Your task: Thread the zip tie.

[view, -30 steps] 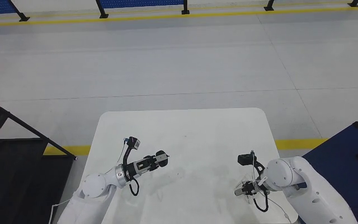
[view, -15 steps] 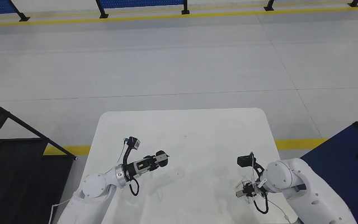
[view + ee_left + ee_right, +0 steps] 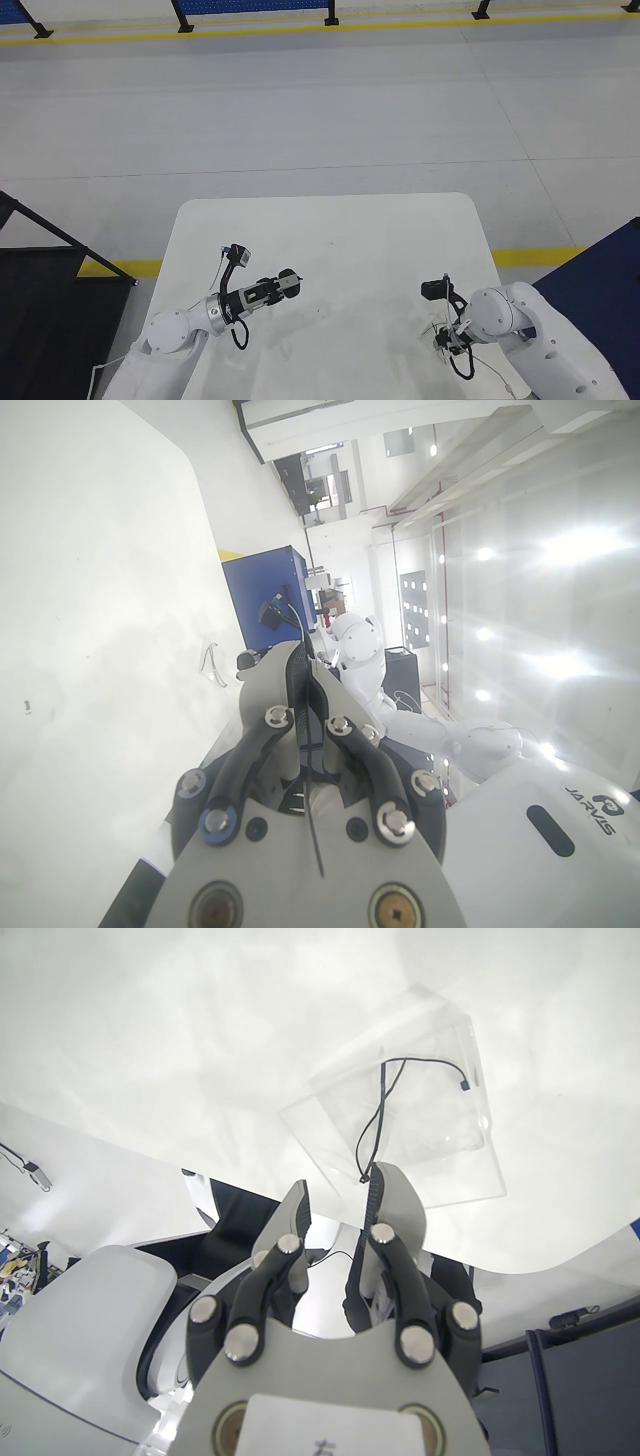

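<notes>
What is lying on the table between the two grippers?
Nothing: in the top view, bare table runs from the left gripper to the clear tray by the right gripper.

Matt table point(image 3: 330, 230); clear glossy plastic tray point(image 3: 440, 1158); plastic zip tie point(image 3: 382, 1078)

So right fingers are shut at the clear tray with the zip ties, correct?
No. The right gripper has its fingers open, not shut, as the right wrist view shows. They are at the clear tray with the zip ties.
</notes>
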Controlling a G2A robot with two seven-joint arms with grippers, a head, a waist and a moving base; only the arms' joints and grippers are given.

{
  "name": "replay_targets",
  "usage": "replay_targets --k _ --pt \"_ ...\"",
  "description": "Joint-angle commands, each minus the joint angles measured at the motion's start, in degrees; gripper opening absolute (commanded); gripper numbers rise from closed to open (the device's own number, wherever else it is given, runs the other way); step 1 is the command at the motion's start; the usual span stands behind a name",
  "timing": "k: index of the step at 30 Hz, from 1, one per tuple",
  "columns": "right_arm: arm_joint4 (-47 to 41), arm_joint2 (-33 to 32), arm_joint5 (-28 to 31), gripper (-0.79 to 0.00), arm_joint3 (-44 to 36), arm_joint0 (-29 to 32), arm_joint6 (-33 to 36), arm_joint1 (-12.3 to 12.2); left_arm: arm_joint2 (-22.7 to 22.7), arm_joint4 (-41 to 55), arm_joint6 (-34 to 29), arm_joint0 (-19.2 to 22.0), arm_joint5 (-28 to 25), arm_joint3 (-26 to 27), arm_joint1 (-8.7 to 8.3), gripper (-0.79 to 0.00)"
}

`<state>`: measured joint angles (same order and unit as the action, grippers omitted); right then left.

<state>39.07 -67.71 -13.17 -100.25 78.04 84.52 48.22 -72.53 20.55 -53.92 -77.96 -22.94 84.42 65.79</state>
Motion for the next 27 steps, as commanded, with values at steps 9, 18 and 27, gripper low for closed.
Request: replay_targets --k 9,18,27 --pt "1.4 2.0 0.0 -0.6 3.5 -1.7 -1.3 0.5 0.0 0.0 0.0 0.0 0.0 0.0 0.0 -0.785" --pt "4.3 5.1 -0.1 -0.646 5.5 -3.8 -1.8 1.2 0.0 0.0 0.0 0.0 0.0 0.0 0.0 -0.785" --pt "5.9 8.3 -0.7 -0.674 7.9 -6.2 -1.9 2.1 0.0 0.0 0.0 0.0 0.0 0.0 0.0 -0.785"
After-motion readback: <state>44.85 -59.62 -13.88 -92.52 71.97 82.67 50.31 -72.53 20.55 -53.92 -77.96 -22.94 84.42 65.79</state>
